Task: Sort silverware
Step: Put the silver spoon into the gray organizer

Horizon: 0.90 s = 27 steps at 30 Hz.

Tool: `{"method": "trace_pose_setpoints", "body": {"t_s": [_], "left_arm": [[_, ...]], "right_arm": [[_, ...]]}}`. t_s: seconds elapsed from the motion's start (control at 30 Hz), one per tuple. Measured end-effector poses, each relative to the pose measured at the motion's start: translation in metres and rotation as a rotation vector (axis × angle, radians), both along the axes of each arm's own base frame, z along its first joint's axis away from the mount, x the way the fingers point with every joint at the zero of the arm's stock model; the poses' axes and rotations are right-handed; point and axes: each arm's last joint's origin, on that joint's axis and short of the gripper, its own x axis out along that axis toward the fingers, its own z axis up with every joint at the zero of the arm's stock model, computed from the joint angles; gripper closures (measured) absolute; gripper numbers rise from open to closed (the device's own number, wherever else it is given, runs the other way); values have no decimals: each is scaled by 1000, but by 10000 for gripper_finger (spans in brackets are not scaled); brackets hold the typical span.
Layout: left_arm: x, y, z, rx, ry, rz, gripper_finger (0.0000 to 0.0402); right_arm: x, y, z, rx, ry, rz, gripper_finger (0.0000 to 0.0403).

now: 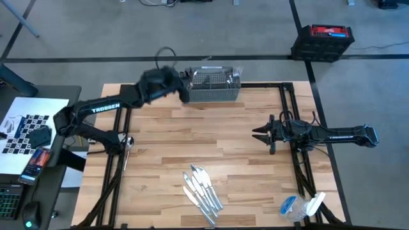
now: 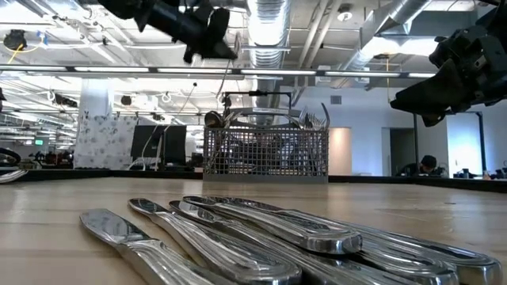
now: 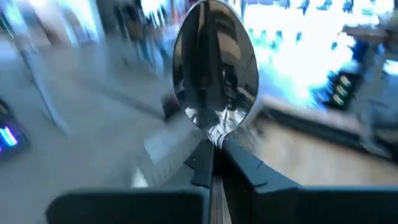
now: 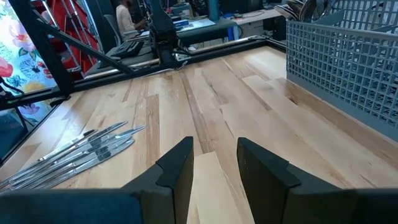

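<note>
Spoon [image 3: 214,68] pinched by its neck in my left gripper [image 3: 214,146], handle partly hidden, beside grey basket [image 1: 213,86]. Right gripper [image 4: 214,165] hovers over wood table [image 1: 211,137], fingers apart, empty. Knives [image 1: 203,187] lie near front edge. Blurred office beyond.

Seen from straight overhead: the whole table [image 1: 192,128], both arms, floor beyond. Seen level from the table's near edge: knives [image 2: 261,237] close to the lens, the basket [image 2: 265,154] farther back, room behind. Looking forward from the left wrist, very near, past the left claw [image 3: 214,155] pinched on a spoon [image 3: 214,68], room blurred beyond it. Looking forward from the right wrist, low over the wood, past the right claw [image 4: 214,165]: knives off to one side, basket to the other. Shared by overhead, level and right-wrist views: knives and basket.
</note>
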Motion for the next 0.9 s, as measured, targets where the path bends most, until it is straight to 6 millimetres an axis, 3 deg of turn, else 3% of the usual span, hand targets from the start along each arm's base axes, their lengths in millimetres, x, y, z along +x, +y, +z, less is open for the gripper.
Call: {"method": "trace_pose_setpoints", "body": {"t_s": [0.07,0.27,0.47,0.63,0.77,0.9], "left_arm": [[-2,16,-1,43,-16,46,401],[-4,61,-33,33,73,155,401],[6,82,-66,-24,111,170,390],[8,80,-76,-58,188,150,337],[-8,63,-52,-59,242,151,282],[-39,30,-33,-263,289,187,246]], "right_arm": [[0,0,0,0,0,0,290],[0,0,0,0,-1,0,290],[0,0,0,0,-2,0,290],[0,0,0,0,-2,0,290],[0,0,0,0,-2,0,290],[0,0,0,0,-2,0,290]]}}
